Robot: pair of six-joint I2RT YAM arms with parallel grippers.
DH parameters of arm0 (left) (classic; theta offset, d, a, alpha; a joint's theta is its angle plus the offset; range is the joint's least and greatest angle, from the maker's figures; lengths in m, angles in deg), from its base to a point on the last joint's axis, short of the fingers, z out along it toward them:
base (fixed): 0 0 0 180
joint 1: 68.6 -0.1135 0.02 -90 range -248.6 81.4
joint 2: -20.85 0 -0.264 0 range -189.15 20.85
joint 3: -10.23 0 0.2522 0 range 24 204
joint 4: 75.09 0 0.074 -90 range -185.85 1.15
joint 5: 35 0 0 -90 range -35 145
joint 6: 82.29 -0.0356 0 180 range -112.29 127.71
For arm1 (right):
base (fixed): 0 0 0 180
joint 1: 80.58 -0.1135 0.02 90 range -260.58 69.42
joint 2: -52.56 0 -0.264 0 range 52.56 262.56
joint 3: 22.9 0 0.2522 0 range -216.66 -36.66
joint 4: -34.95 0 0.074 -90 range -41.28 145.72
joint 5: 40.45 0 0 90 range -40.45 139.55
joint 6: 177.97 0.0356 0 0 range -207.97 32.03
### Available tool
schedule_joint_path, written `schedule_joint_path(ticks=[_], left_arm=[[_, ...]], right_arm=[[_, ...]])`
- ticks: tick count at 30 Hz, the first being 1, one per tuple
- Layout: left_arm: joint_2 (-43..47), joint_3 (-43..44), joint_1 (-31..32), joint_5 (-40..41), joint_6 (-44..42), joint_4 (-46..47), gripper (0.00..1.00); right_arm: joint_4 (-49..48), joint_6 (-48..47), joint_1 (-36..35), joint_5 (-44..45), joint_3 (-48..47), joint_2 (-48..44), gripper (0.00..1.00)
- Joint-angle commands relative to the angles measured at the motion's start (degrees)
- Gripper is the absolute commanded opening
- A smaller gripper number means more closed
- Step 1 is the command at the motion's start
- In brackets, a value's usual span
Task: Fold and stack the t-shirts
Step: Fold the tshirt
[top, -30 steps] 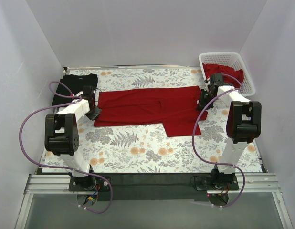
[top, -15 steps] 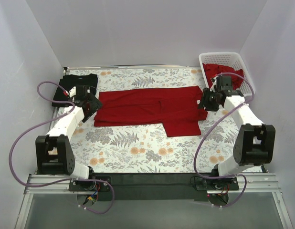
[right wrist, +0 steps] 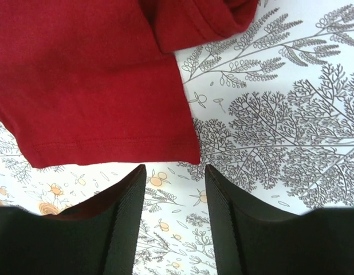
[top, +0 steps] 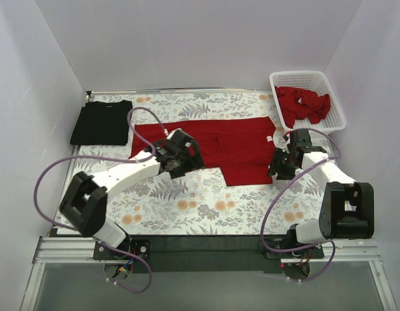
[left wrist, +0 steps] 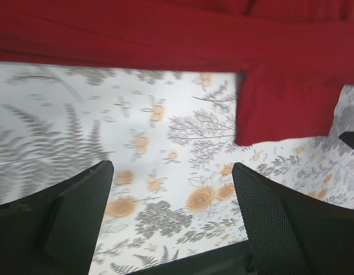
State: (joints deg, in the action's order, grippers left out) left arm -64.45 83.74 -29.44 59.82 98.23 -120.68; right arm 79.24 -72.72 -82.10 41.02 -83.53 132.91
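The red t-shirt (top: 232,146) lies flat across the bench (top: 187,207) centre, nearer the far edge. The left gripper (top: 182,157) hangs over its near hem, jaws wide apart and empty. The right gripper (top: 279,168) is just beside the right sleeve, jaws parted, holding nothing. The right wrist view shows the sleeve's hem corner (right wrist: 188,154) just ahead of the fingertips (right wrist: 137,177). Only the overhead view shows the black t-shirt (top: 101,122) at the far-left corner.

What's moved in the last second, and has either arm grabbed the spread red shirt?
The left gripper swung from the red t-shirt's left end rightward along its near edge. The right gripper drew back toward the arm bases, from the shirt's right end to beside its near right corner. Both are open, holding nothing. The red t-shirt, black t-shirt and basket lie as before.
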Motion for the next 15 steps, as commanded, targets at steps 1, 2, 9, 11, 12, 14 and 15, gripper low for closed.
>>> schedule_joint_path(ticks=[1, 2, 9, 11, 12, 14, 15], left_arm=[[-6.88, 7.11, 4.69, -0.43, 3.35, 0.98, 0.76], [-8.55, 8.27, 6.18, -0.60, 3.00, 1.33, 0.75], [-21.04, 16.62, 10.06, -1.13, 0.89, 0.37, 0.69], [-23.59, 17.77, 10.85, -0.95, 0.71, -0.42, 0.68], [-24.21, 18.56, 11.11, -1.47, 0.27, -0.68, 0.67], [-25.96, 19.61, 11.90, -1.57, 0.01, -1.21, 0.66], [-26.67, 20.49, 12.17, -1.39, -0.08, -1.39, 0.64]], right_arm=[[-3.54, 0.93, -0.41, -1.92, 0.55, 0.59, 0.44], [-3.80, 0.93, -0.50, -1.92, 0.81, 0.85, 0.44], [-5.74, 1.19, -0.59, -2.54, 2.05, 2.87, 0.41], [-5.91, 1.10, -0.68, -2.45, 2.31, 2.96, 0.40], [-6.00, 1.10, -0.68, -2.19, 2.66, 2.88, 0.40], [-6.26, 1.01, -0.68, -1.92, 3.10, 2.87, 0.39], [-6.44, 0.93, -0.77, -2.01, 3.28, 3.05, 0.39]])
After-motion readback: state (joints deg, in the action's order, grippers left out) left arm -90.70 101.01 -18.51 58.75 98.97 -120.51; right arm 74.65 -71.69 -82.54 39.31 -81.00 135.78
